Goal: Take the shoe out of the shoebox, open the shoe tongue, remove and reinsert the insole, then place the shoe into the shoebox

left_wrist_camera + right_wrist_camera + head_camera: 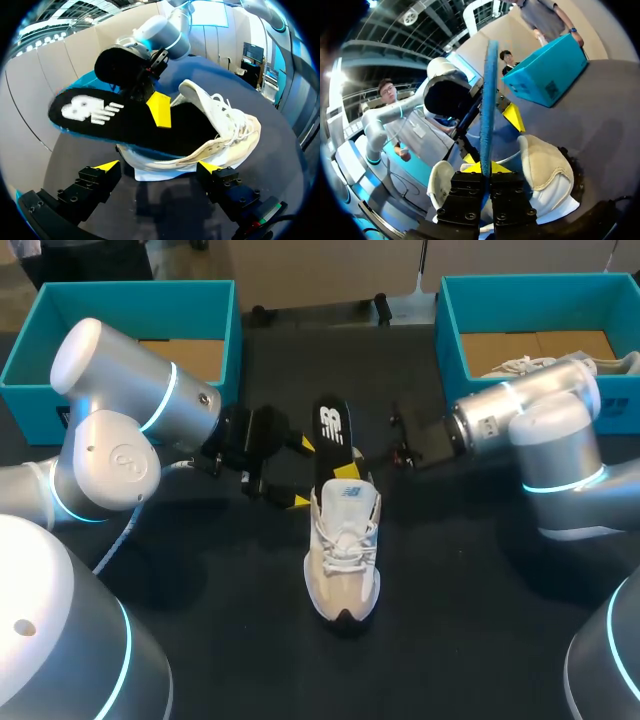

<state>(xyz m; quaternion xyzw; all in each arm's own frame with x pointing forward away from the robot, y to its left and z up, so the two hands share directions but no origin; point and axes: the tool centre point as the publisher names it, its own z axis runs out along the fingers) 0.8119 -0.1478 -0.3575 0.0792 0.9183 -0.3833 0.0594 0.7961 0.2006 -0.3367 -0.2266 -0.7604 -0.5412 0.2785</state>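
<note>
A white sneaker (342, 555) stands upright in the middle of the dark surface (450, 640), toe toward the robot. Its tongue is pulled open, and the black insole (331, 430) sticks half out of the heel opening, slanting up and away. The right tool (489, 167) is clamped on that insole, one yellow tip on top and one beneath. The left tool (297, 473) sits just beside the heel with its fingers spread wide and nothing between them. A teal shoebox (232, 330) stands at the far left. Another shoebox (447, 330) at the far right holds a second white shoe (520, 367).
</note>
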